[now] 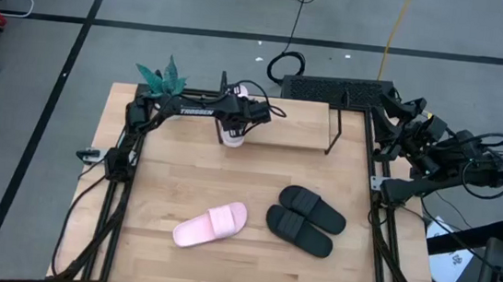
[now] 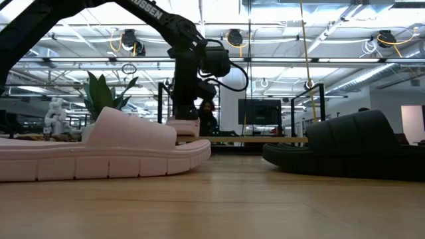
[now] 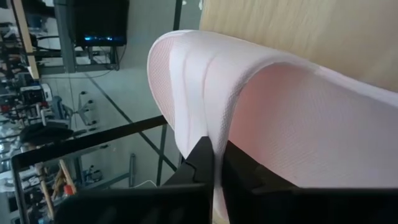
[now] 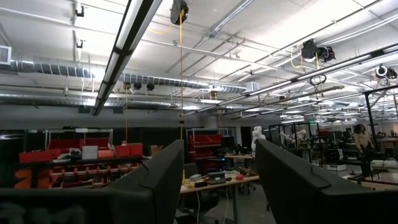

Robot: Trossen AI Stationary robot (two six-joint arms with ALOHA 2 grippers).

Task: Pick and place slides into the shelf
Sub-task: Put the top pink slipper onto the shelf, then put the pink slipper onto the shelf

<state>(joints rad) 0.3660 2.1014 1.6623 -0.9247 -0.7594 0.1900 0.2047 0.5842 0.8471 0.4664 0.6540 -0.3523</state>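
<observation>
My left gripper [image 1: 235,123] hangs over the left end of the shelf [image 1: 294,134], a light wooden board with a black end frame at the far edge of the table. It is shut on one light pink slide [image 1: 231,139], which fills the left wrist view [image 3: 280,106]. The other pink slide [image 1: 211,224] lies sole-down near the table's middle. The black pair [image 1: 305,219] lies side by side to its right. My right gripper [image 4: 221,152] is open and parked off the table's right edge [image 1: 393,108], facing the room. My left gripper [image 3: 214,171] pinches the edge of the pink slide's wide strap [image 3: 208,127] between its two fingers, coming from above and slanting down. The slide hangs below the fingers over the shelf's left end [image 2: 180,124]. Whether its sole touches the board, I cannot tell.
A green plant [image 1: 160,79] stands at the table's far left corner, beside my left arm. A black box [image 1: 335,91] lies behind the shelf. The shelf board to the right of the held slide is bare wood. The near half of the table [image 1: 164,179] holds only the three slides.
</observation>
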